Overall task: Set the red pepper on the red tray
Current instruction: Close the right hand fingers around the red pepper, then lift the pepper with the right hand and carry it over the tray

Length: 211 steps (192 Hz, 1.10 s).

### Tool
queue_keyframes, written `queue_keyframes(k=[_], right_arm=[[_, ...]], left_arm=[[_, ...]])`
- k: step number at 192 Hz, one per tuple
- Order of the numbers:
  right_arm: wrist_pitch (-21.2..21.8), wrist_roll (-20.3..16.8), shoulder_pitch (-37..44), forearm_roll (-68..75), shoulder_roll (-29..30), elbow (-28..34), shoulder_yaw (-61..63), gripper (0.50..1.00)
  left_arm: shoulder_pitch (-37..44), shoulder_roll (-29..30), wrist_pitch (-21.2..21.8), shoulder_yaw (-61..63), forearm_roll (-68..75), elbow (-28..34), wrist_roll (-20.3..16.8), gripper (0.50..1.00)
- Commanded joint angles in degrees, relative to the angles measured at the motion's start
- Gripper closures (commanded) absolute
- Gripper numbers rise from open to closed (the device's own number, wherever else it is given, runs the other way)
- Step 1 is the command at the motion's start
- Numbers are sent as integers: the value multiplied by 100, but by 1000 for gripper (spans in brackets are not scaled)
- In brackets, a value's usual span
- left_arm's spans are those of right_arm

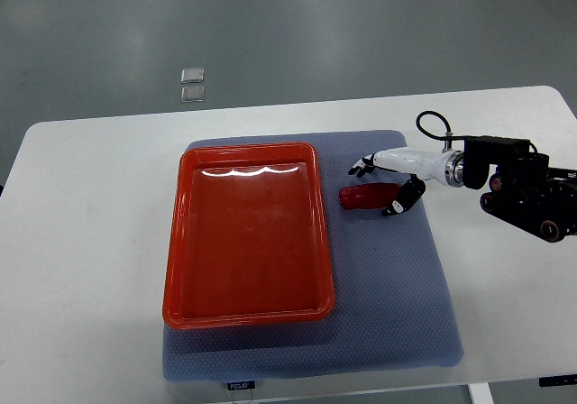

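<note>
Red and glossy, lying flat as a short, stubby red pepper on the blue-grey textured mat, just right of the shallow rectangular red plastic tray and apart from its rim. Counting one pepper, one tray, one mat, one white rounded table beneath them, and two small clear square tiles sitting on the grey floor beyond the far edge. Reaching in from the right edge, the right hand with white palm and black fingers. Straddling the pepper's right end, fingers spread on the far side and thumb on the near side, opened wide and gripping nothing, whether touching the pepper being unclear.
</note>
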Motion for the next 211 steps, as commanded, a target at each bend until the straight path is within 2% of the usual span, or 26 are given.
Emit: queue_keyframes(k=[1, 9, 60, 66, 134, 211], right_arm=[[1, 0, 21, 24, 0, 2, 8, 746], [1, 0, 30, 33, 0, 2, 8, 773], [27, 17, 30, 42, -8, 2, 8, 818], [36, 17, 30, 51, -17, 2, 8, 844], [53, 88, 144, 68, -26, 11, 52, 991], [71, 193, 408, 86, 36, 11, 79, 1000]], left_arm=[[0, 0, 0, 2, 0, 0, -1, 500], [0, 0, 0, 2, 0, 0, -1, 500], [0, 0, 0, 2, 0, 0, 7, 500], [0, 0, 0, -7, 0, 0, -1, 500], [0, 0, 0, -7, 0, 0, 7, 500], [0, 0, 0, 2, 0, 0, -1, 500]])
